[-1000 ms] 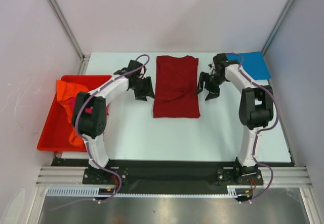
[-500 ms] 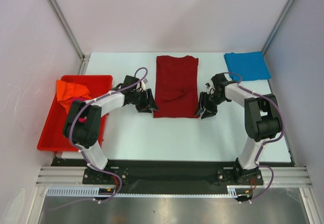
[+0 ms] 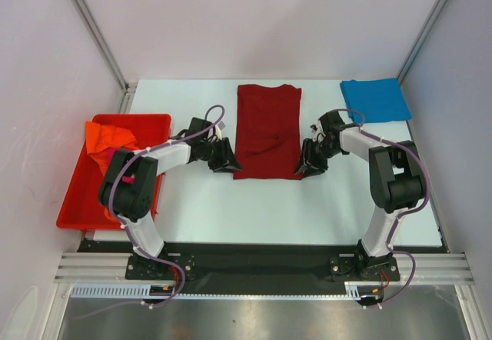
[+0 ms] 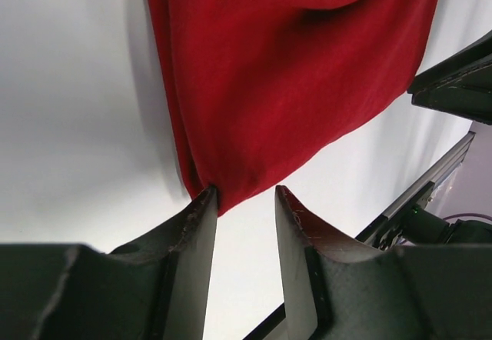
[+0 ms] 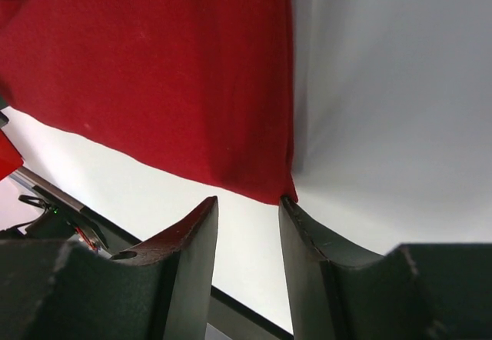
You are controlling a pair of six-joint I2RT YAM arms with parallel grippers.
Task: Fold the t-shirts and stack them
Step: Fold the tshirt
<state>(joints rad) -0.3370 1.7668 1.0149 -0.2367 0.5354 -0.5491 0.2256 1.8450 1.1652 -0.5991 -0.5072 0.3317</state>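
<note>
Since the fold needs both near corners lifted together, each hand sits low on the desk (image 3: 254,209) at one corner of the red tee (image 3: 267,128).

Well out to the left of the left hand (image 3: 224,163), the bin (image 3: 73,213) holds the orange tee (image 3: 104,138) in a loose heap. It looks unfolded and waiting its turn.

The left hand is partly spread. In its wrist view bare desk shows between its fingers (image 4: 196,232), and the tee's near-left corner just touches the tip of one of them. Nothing is pinched yet. The cloth runs away ahead of this hand, flat apart from a soft crease.

The red tee lies between the two hands, already narrowed to a long strip with its collar at the end farthest from them. That suits folding it in half, hem to collar.

The right hand (image 3: 307,167) mirrors the left. Its fingers (image 5: 304,232) stand apart, and the near-right corner meets the inner tip of one, so it grips nothing either. I judge that both hands need to slide a little further under the hem before pinching, or the corners may slip out.

Well beyond the right hand and to its right, the blue tee (image 3: 374,99) lies folded flat at the desk's far corner, probably the base of the stack.
</note>
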